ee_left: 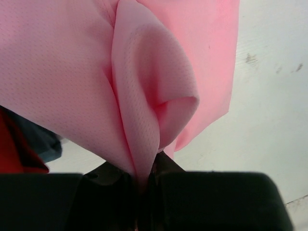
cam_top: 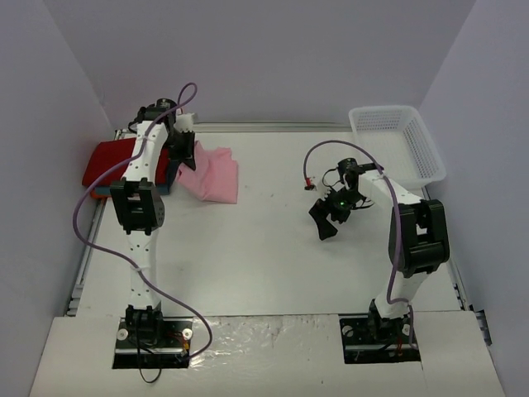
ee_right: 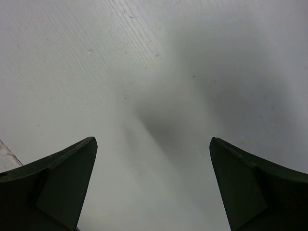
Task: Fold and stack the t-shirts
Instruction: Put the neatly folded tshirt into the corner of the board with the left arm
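The pink t-shirt (cam_top: pixel 213 175) lies folded at the back left of the table, its left edge lifted. My left gripper (cam_top: pixel 183 151) is shut on that edge; in the left wrist view the pink cloth (ee_left: pixel 154 91) bunches into the closed jaws of my left gripper (ee_left: pixel 143 180). The red t-shirt (cam_top: pixel 109 162) lies folded at the far left, on top of the teal-blue t-shirt (cam_top: pixel 165 182), which shows only as a thin edge. Both peek in at the left of the wrist view, red (ee_left: pixel 14 149) and blue (ee_left: pixel 45 142). My right gripper (cam_top: pixel 324 220) is open and empty over bare table (ee_right: pixel 154 96).
A white mesh basket (cam_top: pixel 397 141) stands at the back right corner. The table's left rail runs beside the red shirt. White walls close in the back and sides.
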You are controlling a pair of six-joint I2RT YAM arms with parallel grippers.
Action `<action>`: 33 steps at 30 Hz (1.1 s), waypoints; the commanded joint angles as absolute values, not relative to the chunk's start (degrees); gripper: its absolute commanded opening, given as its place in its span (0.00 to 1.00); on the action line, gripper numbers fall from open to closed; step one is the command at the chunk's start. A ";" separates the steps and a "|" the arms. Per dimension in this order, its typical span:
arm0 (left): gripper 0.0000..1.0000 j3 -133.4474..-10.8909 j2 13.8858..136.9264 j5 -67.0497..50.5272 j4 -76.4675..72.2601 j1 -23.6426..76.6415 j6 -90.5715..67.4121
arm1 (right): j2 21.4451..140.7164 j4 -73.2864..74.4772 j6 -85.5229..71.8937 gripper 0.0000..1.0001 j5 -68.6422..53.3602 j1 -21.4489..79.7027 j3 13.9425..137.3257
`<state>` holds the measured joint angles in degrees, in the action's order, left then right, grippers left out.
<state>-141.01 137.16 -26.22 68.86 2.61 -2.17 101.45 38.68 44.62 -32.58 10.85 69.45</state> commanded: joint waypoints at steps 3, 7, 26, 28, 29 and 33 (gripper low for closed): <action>0.02 -147.21 135.09 -18.73 76.46 0.97 4.65 | 101.08 39.20 44.56 1.00 -34.45 10.63 68.73; 0.02 -149.32 132.73 -15.21 76.73 0.35 6.50 | 100.72 39.11 44.38 1.00 -34.63 10.55 68.64; 0.02 -153.19 124.81 -5.54 72.95 -1.41 10.99 | 100.63 38.94 44.47 1.00 -33.49 10.63 67.68; 0.02 -153.28 123.58 -5.19 72.34 -1.41 10.81 | 100.72 38.85 44.38 1.00 -33.31 10.63 67.59; 0.02 -153.46 123.23 -5.27 72.25 -1.49 10.72 | 100.64 38.85 44.30 1.00 -33.22 10.63 67.67; 0.02 -153.46 120.59 -6.41 71.54 -1.49 9.58 | 100.81 38.67 44.30 1.00 -33.14 10.63 67.50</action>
<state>-150.23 127.24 -6.98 72.99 -1.37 10.00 101.89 37.01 44.45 -33.26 10.85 67.99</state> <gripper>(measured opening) 0.081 0.999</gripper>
